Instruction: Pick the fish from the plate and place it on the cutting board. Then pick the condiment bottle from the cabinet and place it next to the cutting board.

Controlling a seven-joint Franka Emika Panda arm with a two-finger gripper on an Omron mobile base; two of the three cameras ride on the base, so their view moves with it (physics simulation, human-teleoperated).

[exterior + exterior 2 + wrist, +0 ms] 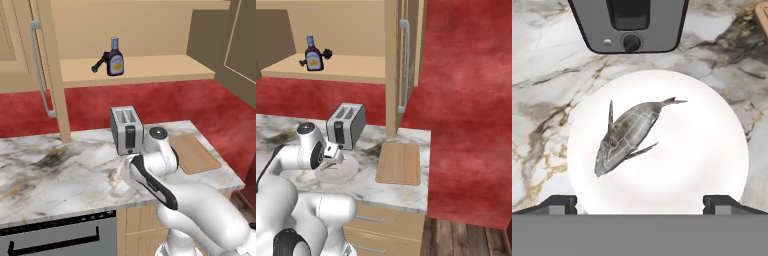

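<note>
In the hand view the fish lies on the plate, a little left of the plate's middle, its head toward the lower left of the frame and its tail toward the upper right, a fin standing up along its upper-left side. The two dark finger tips sit far apart at the bottom corners of that view, one at the lower left and one at the lower right, so the gripper is spread wide, holds nothing, and hangs above the plate's near rim. Just beyond the plate, at the top of the frame, stands the front of the toaster with its round knob, on the marble counter. In the right base view the plate shows as a pale disc at centre left, in front of the toaster and partly behind the arm's wrist, while the cutting board lies bare to the right of it, apart from the plate, close to the counter's right edge. In the left base view the cutting board sits at centre right, to the right of the toaster. The condiment bottle stands upright on the shelf of the cabinet in the upper middle of that frame, a small black brush-like tool leaning just beside it on its left; the long grey bar handle runs down the cabinet door at the upper left
</note>
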